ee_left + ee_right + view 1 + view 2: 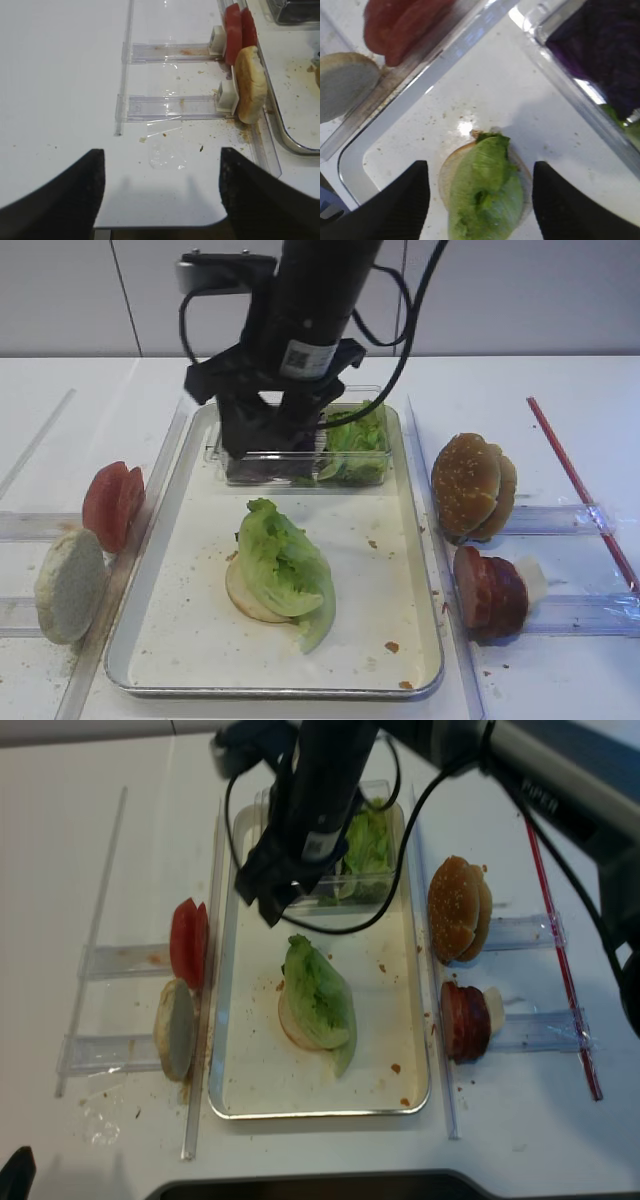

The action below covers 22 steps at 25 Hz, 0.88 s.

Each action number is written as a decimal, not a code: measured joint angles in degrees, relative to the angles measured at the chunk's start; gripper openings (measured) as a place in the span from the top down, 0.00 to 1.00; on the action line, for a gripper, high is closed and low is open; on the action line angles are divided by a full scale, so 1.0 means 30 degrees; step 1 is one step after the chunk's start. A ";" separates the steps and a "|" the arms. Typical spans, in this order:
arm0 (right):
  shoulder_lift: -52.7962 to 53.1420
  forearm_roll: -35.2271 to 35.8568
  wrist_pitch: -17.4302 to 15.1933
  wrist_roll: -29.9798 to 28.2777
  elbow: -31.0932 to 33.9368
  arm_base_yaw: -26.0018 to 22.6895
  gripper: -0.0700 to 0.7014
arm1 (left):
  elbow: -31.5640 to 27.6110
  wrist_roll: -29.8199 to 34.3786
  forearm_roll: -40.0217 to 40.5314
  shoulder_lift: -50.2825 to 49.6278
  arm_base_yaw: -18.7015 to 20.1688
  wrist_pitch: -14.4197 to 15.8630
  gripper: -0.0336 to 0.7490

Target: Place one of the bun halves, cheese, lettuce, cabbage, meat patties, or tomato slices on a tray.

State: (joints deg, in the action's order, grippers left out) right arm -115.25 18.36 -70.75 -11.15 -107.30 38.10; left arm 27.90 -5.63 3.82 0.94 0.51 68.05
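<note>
One lettuce leaf lies across a pale bun half in the middle of the silver tray. My right gripper hangs open above the tray's far part, clear of the leaf. In the right wrist view its black fingers stand wide on either side of the lettuce below, with nothing held. My left gripper is open and empty over the table's front left edge. Dark purple cabbage sits in the clear box.
Left of the tray stand tomato slices and a pale bun half in clear holders. On the right stand sesame bun halves, meat patties and cheese. A clear box occupies the tray's far end. A red rod lies far right.
</note>
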 joint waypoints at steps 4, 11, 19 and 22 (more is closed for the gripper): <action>0.0248 -0.0189 0.0000 0.0116 -0.0014 -0.1949 0.32 | 0.0000 0.0000 0.0000 0.0000 0.0000 0.0000 0.39; 0.1043 -0.1214 0.0000 0.0333 -0.0014 -0.5392 0.32 | 0.0000 0.0000 0.0000 0.0000 0.0000 0.0000 0.39; 0.1756 -0.2511 -0.0110 0.0806 -0.0044 -0.9132 0.32 | 0.0000 0.0000 0.0000 0.0000 0.0000 0.0000 0.39; 0.2072 -0.2556 -0.0110 0.0851 0.0526 -1.0539 0.32 | 0.0000 0.0000 0.0000 0.0000 0.0000 0.0000 0.39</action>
State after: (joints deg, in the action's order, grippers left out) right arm -109.03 10.70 -71.08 -8.60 -105.73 6.48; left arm 27.90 -5.63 3.82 0.94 0.51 68.05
